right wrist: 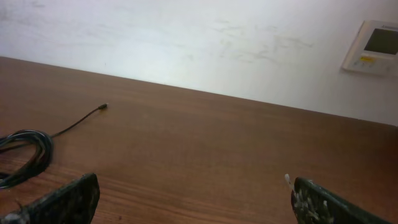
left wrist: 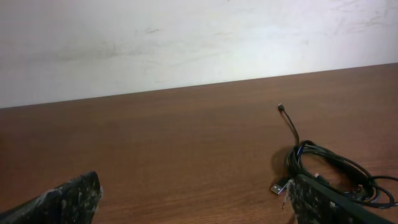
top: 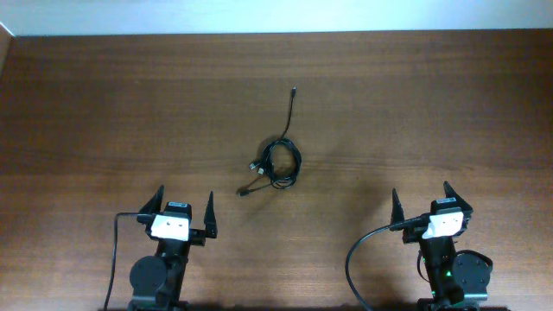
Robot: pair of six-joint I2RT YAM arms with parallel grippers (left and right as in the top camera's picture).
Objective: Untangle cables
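The cables are thin black cords coiled in a small bundle at the table's middle. One loose end runs up to a small plug, and two plugs stick out at the lower left. The bundle shows at the right of the left wrist view and at the left edge of the right wrist view. My left gripper is open and empty, below and left of the bundle. My right gripper is open and empty, below and right of it.
The brown wooden table ends at a white wall along the far edge. Thick black arm cables loop near both arm bases at the front. A white wall panel shows in the right wrist view.
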